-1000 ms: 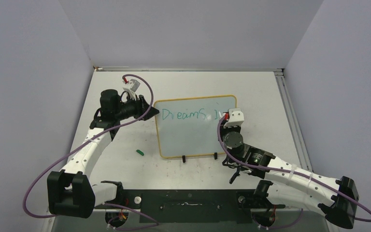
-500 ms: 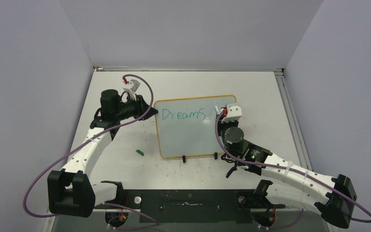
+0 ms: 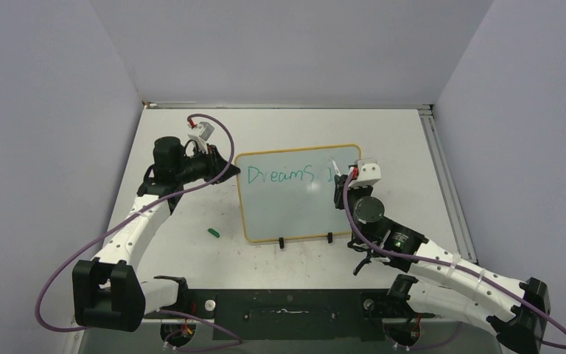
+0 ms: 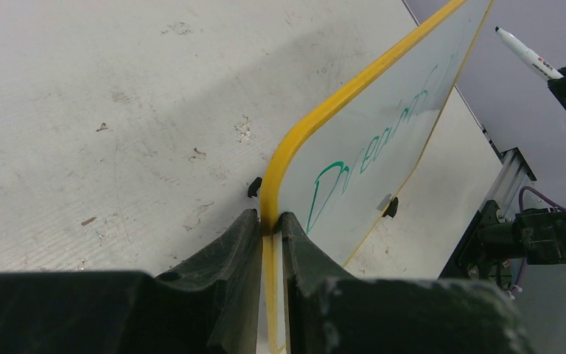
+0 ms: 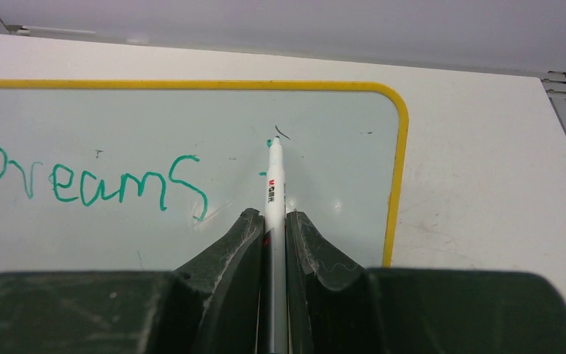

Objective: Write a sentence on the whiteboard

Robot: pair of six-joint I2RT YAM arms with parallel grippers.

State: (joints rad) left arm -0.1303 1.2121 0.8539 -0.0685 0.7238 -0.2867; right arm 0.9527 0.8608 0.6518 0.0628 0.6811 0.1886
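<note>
Up top, the whiteboard [image 3: 295, 210] stands in the middle of the counter [image 3: 398, 140] on two little black clip feet [image 3: 281, 241]. It has a yellow frame. Green writing [image 3: 280, 175] on its top part says "Dreams". The left arm [image 3: 136, 225] reaches to the board's left edge. The right arm [image 3: 442, 265] reaches to the board's right side, and a marker [image 3: 333, 167] sticks out past its tip over the board. A small green piece [image 3: 213, 232] lies on the counter to the left of the board, not touching it.

Next, the left wrist view. The left jaws are closed tight on the yellow frame [image 4: 324, 110] of the board, one on each side of it. The green word [image 4: 361, 158] runs away along the board. Two black clip feet [image 4: 390, 208] show at the bottom edge. The marker [image 4: 527, 53] pokes in at the top right.

Last, the right wrist view. The right jaws squeeze the marker [image 5: 274, 184] between them. It is white with a small red mark. Its tip points at the board [image 5: 118, 118], to the right of "Dreams" [image 5: 88, 181], right beside a tiny green dot [image 5: 269, 141]. I cannot tell if the tip touches the board.
</note>
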